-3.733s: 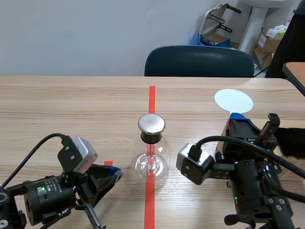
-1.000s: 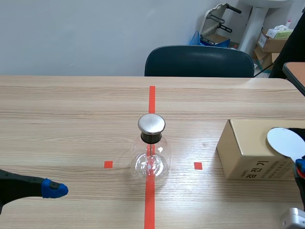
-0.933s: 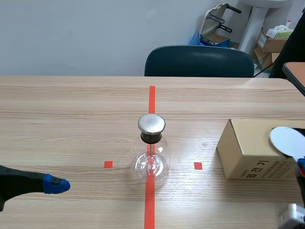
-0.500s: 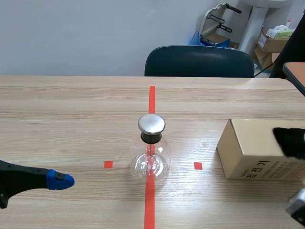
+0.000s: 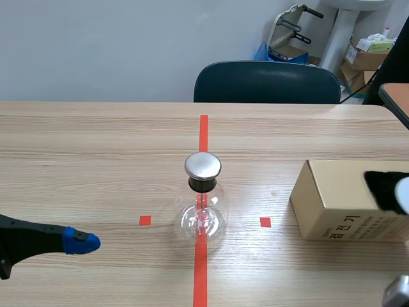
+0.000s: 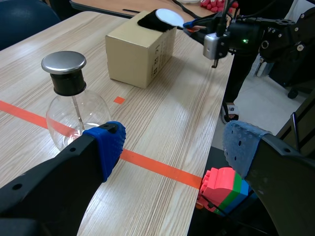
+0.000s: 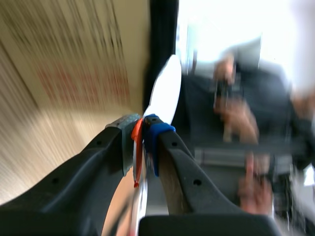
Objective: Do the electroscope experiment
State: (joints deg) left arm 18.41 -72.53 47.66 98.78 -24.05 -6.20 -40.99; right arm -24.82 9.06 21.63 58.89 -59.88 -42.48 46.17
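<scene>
The right jaws grip the white paddle (image 7: pixel 165 88) at the box (image 5: pixel 326 185); the left jaws stand open. Hazard: paddle slip before reaching the electroscope (image 5: pixel 203 204).

Blurred R wrist view: white disc (image 7: pixel 165 91), prob. cardboard box (image 7: pixel 74 49) beside it.

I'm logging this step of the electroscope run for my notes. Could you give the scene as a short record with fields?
Electroscope flask: upright, metal cap on, nothing touching it.
Left end effector: open, empty, raised beside the flask.
Right end effector: shut on the white disc paddle.
Paddle position: at the black cloth atop the cardboard box; contact unclear.
</scene>
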